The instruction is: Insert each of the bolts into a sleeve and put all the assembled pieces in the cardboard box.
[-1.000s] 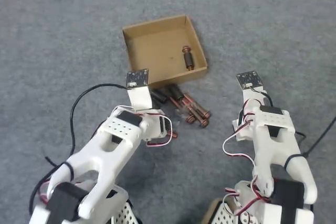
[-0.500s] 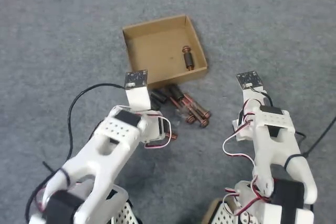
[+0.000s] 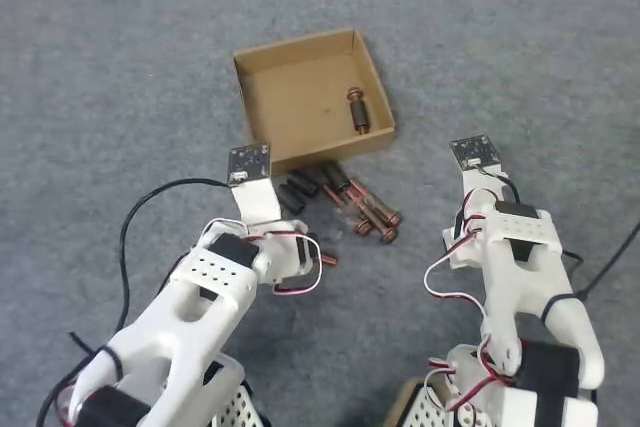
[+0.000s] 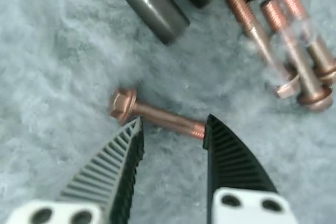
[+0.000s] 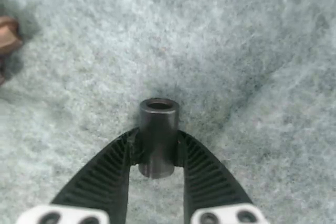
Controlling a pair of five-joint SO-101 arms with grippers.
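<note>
Left gripper [image 4: 173, 121] open, jaws straddling lone copper bolt [image 4: 157, 115] lying flat on grey carpet [image 3: 120, 97]; one fingertip just beside hex head, other at threaded end, contact unclear. Just beyond: dark sleeves [image 4: 155, 8] and more bolts [image 4: 294, 51] in loose heap, several touching. Right gripper [image 5: 157, 139] clamped on upright sleeve [image 5: 158, 113], open bore facing up, approx centred betw. ribbed pads, carpet beneath. From high view: heap [image 3: 345, 197] betw. the two arms, just in front of cardboard box [image 3: 300, 47], lone bolt at heap's near edge by L arm. Inside box, near its right wall: one assembled piece [image 3: 357, 110], bolt thru sleeve, lying flat. R arm off to right, well apart from box and heap
</note>
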